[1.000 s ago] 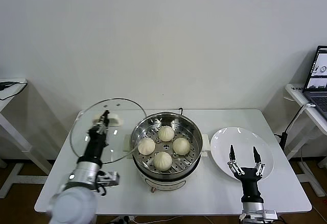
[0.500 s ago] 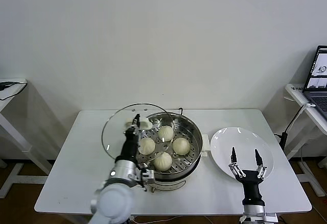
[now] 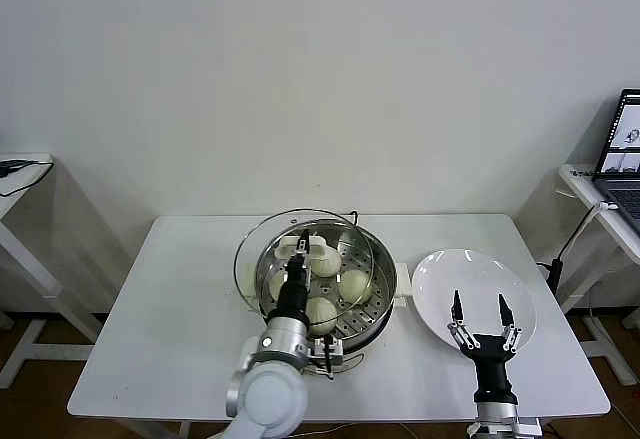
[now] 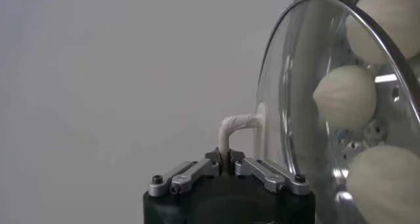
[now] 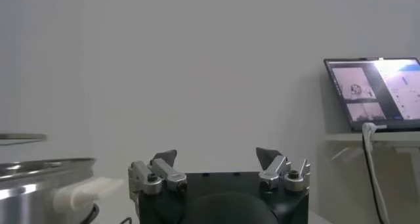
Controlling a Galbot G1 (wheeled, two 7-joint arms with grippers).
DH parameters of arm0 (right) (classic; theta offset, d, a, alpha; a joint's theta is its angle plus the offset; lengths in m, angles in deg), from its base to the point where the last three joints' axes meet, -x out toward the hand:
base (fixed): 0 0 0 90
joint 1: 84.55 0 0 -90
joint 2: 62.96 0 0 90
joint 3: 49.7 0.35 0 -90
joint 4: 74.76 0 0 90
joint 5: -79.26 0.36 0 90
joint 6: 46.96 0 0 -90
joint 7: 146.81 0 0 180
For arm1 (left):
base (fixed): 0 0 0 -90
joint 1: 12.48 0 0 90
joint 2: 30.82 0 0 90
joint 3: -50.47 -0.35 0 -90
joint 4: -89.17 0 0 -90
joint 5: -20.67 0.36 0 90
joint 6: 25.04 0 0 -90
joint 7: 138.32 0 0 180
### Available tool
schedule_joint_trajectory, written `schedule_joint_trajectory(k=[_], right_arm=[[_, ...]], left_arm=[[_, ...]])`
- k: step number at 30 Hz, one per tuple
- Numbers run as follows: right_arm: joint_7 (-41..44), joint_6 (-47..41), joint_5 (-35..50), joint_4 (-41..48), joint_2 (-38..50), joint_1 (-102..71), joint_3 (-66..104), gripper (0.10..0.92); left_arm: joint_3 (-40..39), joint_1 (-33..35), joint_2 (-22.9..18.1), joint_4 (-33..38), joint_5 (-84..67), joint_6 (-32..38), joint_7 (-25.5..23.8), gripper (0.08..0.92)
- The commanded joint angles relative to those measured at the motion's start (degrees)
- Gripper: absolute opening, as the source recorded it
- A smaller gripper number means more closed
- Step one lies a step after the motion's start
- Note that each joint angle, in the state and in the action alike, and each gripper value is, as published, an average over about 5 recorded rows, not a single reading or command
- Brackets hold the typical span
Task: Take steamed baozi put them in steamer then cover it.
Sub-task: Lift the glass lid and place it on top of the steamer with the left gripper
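1. Left gripper (image 3: 301, 242), clamped on the whitish handle (image 4: 237, 128) of the cover (image 3: 305, 261); jaws closed tight around the handle's thin bar in the left wrist view.
2. Cover held above the steamer (image 3: 322, 286), tilted, overlapping most of the pot's opening but offset toward the robot's left; not seated on the rim.
3. Steamer standing near the middle of the white table (image 3: 150, 329), shiny steel wall, perforated tray inside, cream-white side handle (image 3: 402, 281) facing the plate.
4. Steamed baozi (image 3: 354, 284) lying on the tray inside the steamer, seen through the glass; three round buns also visible in the left wrist view (image 4: 345, 96).
5. Left arm reaching in from the near edge of the table, covering the front wall of the steamer and part of the near bun.
6. White plate (image 3: 480, 284) just beside the steamer on the robot's right, bare.
7. Right gripper (image 3: 481, 311) hovering over the near rim of the plate, fingers spread wide, holding nothing.
8. Laptop (image 3: 622, 154) on a side desk far to the right, screen lit; cable (image 3: 570, 239) hanging from that desk.
9. Another desk edge (image 3: 22, 167) at far left, well apart from the table.
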Motion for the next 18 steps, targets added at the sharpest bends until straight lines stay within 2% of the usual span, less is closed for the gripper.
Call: schedule_joint_trajectory(k=[1,18], right_arm=[[0.0,0.1,-0.3,0.7,-0.1,0.2,0.1,0.823],[0.0,0.5,-1.2,2.4,-0.1,0.9,-0.1,0.823]], left_arm=[[-2.8,-1.1,-4.3,-3.3,3.2,-1.3,0.3,0.187],[-3.0,0.5,-6.8,-4.4,6.0,-1.7,1.6,0.187]])
